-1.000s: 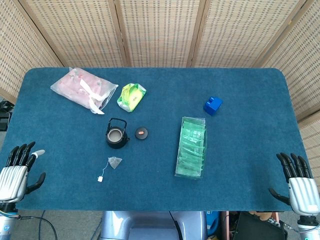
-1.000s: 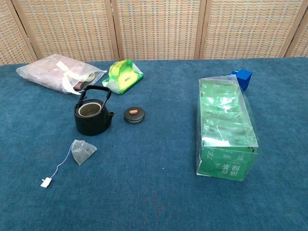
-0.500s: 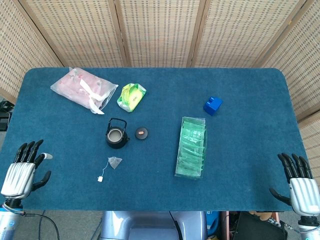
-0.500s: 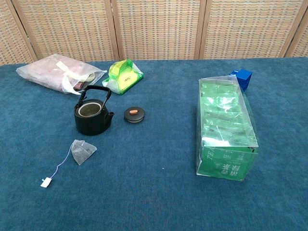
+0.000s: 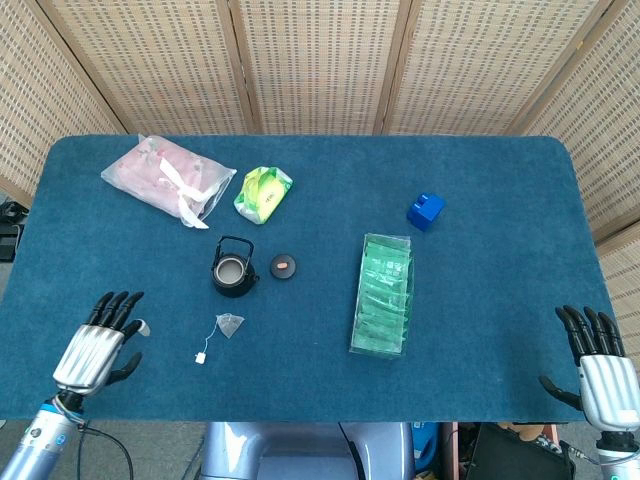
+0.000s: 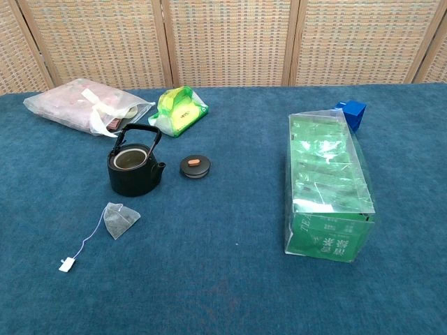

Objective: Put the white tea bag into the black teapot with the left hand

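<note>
The white tea bag (image 5: 230,324) (image 6: 119,220) lies flat on the blue cloth, its string running to a small white tag (image 5: 201,356) (image 6: 68,264). Just behind it stands the black teapot (image 5: 232,269) (image 6: 134,169), upright and uncovered, with its lid (image 5: 284,266) (image 6: 195,167) lying to its right. My left hand (image 5: 96,345) hovers over the table's front left, fingers spread and empty, well left of the tea bag. My right hand (image 5: 598,366) hangs off the front right corner, fingers spread, holding nothing. Neither hand appears in the chest view.
A green clear-wrapped tea box (image 5: 383,294) (image 6: 326,185) lies right of centre. A pink bag (image 5: 168,178) (image 6: 84,105), a green-yellow packet (image 5: 263,192) (image 6: 181,109) and a blue cube (image 5: 425,210) (image 6: 350,112) sit toward the back. Wicker screens stand behind the table.
My left hand has moved right and inward from the table's left edge, now over the cloth and closer to the tea bag. The right hand and all objects stayed put.
</note>
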`<action>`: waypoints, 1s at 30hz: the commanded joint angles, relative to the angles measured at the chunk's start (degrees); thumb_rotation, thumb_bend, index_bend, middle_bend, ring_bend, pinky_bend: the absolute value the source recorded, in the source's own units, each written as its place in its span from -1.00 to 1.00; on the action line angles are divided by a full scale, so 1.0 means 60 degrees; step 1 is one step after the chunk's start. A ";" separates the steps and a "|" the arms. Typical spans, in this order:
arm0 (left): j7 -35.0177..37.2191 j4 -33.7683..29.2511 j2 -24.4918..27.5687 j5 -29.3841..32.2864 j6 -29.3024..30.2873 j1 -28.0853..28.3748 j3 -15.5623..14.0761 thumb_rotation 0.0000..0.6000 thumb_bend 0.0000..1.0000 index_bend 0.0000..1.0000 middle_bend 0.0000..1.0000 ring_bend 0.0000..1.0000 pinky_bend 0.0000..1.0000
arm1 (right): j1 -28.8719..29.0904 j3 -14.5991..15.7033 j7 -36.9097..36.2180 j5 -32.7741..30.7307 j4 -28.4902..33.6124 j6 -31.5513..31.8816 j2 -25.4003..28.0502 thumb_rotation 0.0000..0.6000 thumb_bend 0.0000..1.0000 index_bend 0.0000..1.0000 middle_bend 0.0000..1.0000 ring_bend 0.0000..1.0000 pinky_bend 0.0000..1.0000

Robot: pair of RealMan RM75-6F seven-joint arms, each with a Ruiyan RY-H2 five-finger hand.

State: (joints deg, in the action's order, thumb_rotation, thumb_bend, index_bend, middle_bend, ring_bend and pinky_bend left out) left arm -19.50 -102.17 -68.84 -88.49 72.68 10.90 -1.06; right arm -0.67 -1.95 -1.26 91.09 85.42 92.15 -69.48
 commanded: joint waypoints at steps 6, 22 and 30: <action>-0.0218 0.0359 -0.0765 0.0319 -0.0906 0.0448 -0.0126 1.00 -0.24 -0.13 -0.85 -1.00 -1.00 | 0.0005 -0.0009 -0.0013 -0.0030 -0.0019 -0.0025 -0.0005 1.00 -0.75 -0.77 -0.64 -0.93 -0.80; -0.0629 0.1419 -0.2168 0.1566 -0.1735 0.0887 0.0079 1.00 -0.24 -0.10 -0.85 -1.00 -1.00 | -0.0076 -0.0010 -0.0048 -0.0119 -0.0060 0.0018 0.0019 1.00 -0.75 -0.77 -0.64 -0.93 -0.80; -0.0658 0.1824 -0.2815 0.1865 -0.1739 0.1021 0.0147 1.00 -0.24 -0.08 -0.85 -1.00 -1.00 | -0.0197 0.0000 -0.0040 -0.0163 -0.0030 0.0145 0.0079 1.00 -0.75 -0.77 -0.64 -0.93 -0.80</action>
State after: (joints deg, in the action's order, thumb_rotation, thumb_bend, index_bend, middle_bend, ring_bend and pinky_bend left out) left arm -23.44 -91.42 -85.48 -77.43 62.14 16.92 -0.20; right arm -1.85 -1.95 -1.51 90.12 85.23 93.03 -69.01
